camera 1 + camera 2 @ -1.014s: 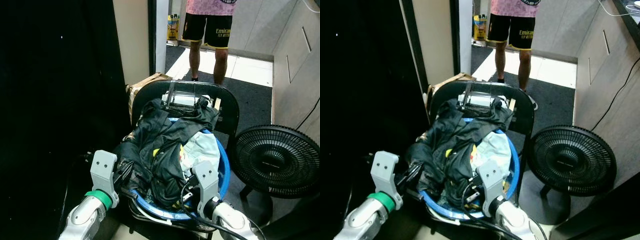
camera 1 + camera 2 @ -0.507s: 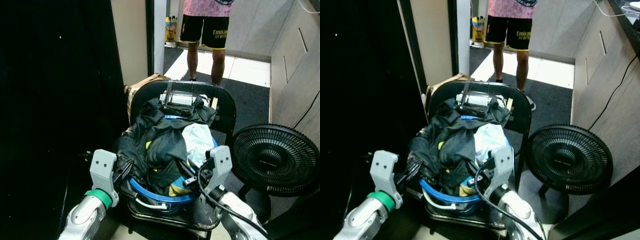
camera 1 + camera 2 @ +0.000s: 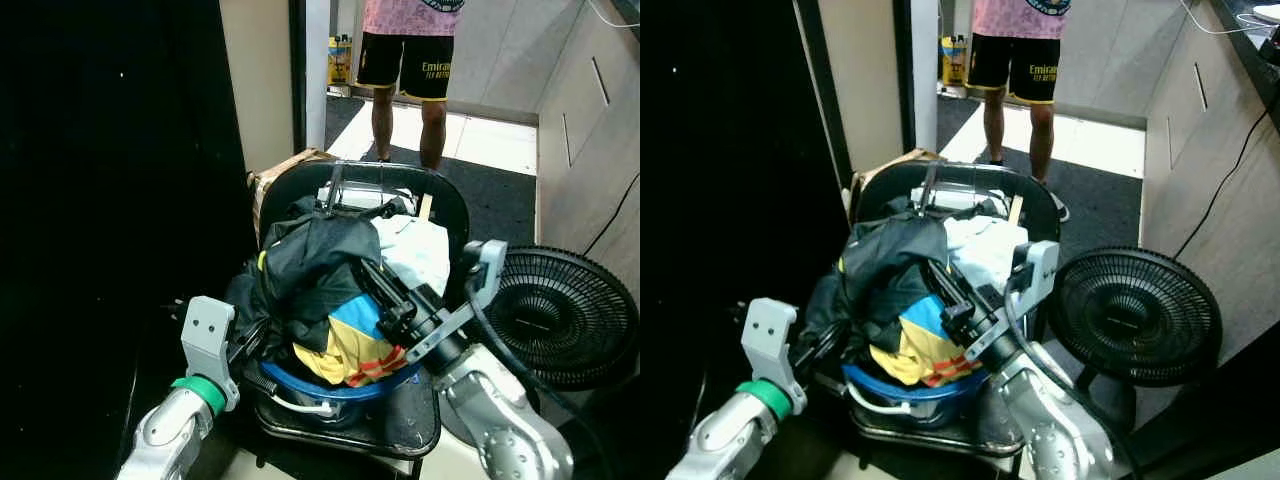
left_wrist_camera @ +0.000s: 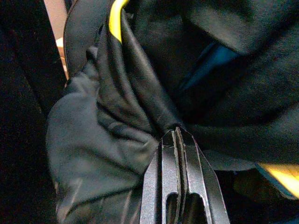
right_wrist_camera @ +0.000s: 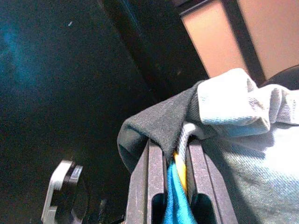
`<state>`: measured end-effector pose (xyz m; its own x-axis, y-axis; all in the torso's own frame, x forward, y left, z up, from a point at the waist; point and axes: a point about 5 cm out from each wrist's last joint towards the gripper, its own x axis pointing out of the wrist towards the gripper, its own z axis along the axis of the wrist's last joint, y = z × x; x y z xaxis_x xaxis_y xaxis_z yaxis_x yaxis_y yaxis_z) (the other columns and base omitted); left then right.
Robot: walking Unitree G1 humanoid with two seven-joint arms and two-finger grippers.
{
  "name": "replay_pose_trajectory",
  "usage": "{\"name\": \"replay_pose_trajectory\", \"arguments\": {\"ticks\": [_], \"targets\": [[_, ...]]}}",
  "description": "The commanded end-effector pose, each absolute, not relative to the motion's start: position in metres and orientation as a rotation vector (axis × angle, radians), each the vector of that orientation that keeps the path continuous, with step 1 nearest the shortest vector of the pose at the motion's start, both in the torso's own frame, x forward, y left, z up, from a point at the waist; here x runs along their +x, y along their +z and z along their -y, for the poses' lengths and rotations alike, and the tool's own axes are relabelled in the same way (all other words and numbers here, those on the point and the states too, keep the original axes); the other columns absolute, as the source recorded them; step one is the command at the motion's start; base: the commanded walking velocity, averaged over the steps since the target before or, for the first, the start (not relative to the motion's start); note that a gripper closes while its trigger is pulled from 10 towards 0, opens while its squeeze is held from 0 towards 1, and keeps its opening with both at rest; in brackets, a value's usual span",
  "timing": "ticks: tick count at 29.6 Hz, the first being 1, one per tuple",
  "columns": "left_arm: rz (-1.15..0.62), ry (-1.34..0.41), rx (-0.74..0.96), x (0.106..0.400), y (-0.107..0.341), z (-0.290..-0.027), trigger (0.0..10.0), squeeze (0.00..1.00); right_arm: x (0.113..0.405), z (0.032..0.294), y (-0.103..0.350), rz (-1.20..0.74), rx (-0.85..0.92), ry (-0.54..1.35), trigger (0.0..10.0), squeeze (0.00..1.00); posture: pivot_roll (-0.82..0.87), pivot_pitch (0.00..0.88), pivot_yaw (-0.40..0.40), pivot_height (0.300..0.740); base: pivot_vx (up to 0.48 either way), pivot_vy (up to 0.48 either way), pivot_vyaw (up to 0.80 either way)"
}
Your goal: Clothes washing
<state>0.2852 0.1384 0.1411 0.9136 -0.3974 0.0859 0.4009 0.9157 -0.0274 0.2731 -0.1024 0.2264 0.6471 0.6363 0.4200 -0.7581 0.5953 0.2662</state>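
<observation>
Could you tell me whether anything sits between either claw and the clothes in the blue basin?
Nothing visible does: the left claw is shut on the dark garment, and the right claw is shut on clothes in the pile.

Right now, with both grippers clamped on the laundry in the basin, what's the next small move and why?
Probably lower the right arm a little and keep the left arm still. The right gripper and left gripper are each shut on clothes, and the pile still sags into the blue basin on the chair.
</observation>
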Motion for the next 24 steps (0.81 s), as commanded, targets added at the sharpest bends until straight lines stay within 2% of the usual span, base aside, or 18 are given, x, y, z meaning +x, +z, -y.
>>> {"name": "replay_pose_trajectory", "arguments": {"ticks": [1,5,6,7,9,10,21,24], "targets": [[0.052,-0.423,-0.048,0.284,0.134,-0.137,10.0,0.00,0.263,0.094,0.228,0.313,0.397,0.909,0.0,0.00,-0.01,0.098,0.106,0.740,0.000,0.000,0.00],[0.051,-0.428,-0.044,0.284,0.134,-0.136,10.0,0.00,0.259,0.092,0.220,0.254,0.369,0.935,0.0,0.00,-0.01,0.099,0.105,0.740,0.000,0.000,0.00],[0.051,-0.429,-0.043,0.284,0.133,-0.136,10.0,0.00,0.257,0.091,0.219,0.238,0.369,0.948,1.7,0.00,-0.01,0.099,0.105,0.740,0.000,0.000,0.00],[0.051,-0.431,-0.041,0.283,0.133,-0.136,10.0,0.00,0.256,0.090,0.218,0.223,0.370,0.965,3.8,0.19,-0.01,0.099,0.105,0.740,0.000,0.000,0.00],[0.051,-0.432,-0.040,0.283,0.133,-0.136,10.0,0.00,0.255,0.090,0.218,0.210,0.374,0.977,3.8,0.19,-0.01,0.099,0.105,0.740,0.000,0.000,0.00],[0.050,-0.434,-0.039,0.283,0.133,-0.136,10.0,0.00,0.254,0.089,0.217,0.198,0.376,0.991,10.0,1.00,-0.01,0.099,0.105,0.740,0.000,0.000,0.00],[0.051,-0.448,-0.036,0.283,0.132,-0.136,10.0,0.00,0.237,0.087,0.213,0.144,0.348,1.150,10.0,1.00,-0.01,0.087,0.108,0.740,0.000,0.000,0.00],[0.053,-0.450,-0.036,0.282,0.132,-0.135,10.0,0.00,0.237,0.088,0.213,0.145,0.326,1.145,10.0,1.00,-0.01,0.082,0.109,0.740,0.000,0.000,0.00]]}}
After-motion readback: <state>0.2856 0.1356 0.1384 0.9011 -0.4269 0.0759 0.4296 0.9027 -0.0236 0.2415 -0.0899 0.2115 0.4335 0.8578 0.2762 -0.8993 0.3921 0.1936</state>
